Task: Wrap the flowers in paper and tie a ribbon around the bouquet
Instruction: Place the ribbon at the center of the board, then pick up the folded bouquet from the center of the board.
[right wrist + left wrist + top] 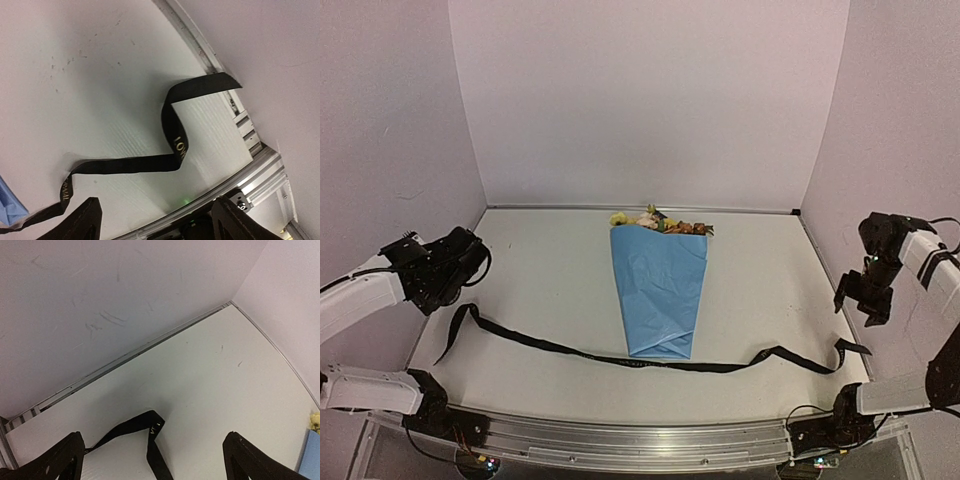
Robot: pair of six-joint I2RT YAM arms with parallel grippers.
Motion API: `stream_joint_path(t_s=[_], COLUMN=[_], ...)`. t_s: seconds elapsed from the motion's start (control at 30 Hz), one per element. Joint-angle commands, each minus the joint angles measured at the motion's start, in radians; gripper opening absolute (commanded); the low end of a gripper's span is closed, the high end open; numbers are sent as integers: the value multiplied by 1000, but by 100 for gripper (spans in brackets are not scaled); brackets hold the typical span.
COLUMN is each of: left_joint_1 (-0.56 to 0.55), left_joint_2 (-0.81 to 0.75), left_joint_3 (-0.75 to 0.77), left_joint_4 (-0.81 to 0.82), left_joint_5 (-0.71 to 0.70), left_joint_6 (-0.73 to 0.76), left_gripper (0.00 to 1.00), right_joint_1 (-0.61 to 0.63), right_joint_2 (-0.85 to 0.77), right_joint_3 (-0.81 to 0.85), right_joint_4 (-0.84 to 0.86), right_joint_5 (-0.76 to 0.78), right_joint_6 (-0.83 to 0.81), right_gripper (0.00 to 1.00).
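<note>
The bouquet [659, 292], a cone of light-blue paper, lies in the middle of the table with its narrow end toward me. The flowers [658, 221] stick out at its far, wide end. The black ribbon [535, 343] lies flat across the table by the cone's narrow end, from far left to far right. My left gripper [472, 262] hovers open over the ribbon's left end [150, 432], and nothing sits between its fingers [62, 460]. My right gripper [861, 301] hangs open above the ribbon's right end [172, 135], holding nothing.
White walls close the table on the left, back and right. An aluminium rail [650, 440] runs along the near edge by the arm bases. A corner of the blue paper [7, 207] shows at the lower left of the right wrist view.
</note>
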Motion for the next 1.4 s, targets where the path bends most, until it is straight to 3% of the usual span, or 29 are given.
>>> stream_joint_path(t_s=[0.0,0.17,0.37,0.7,1.0,1.37], left_joint_1=[3,1,-57,-181,-222,-256], left_joint_2=[-71,-34,106,412,581,768], left_joint_3=[26,-20,-69,-65,-49,3], left_joint_4=[262,516,745,1083,1195,1277], left_joint_5=[181,520,802,1102,1229,1315], left_joint_6=[364,542,561,538,523,496], left_gripper=[100,98,91,83,77,68], right_joint_1=[75,264,469,699,803,831], right_joint_2=[-30,-20,92,387,541,613], right_joint_3=[37,-18,-85,-67,-9,-39], right_joint_4=[-22,142,437,806,899,982], right_joint_5=[-157,-263,-322,-336,-328,-342], right_joint_6=[29,96,220,349,401,481], right_gripper=[81,83,84,81,74,59])
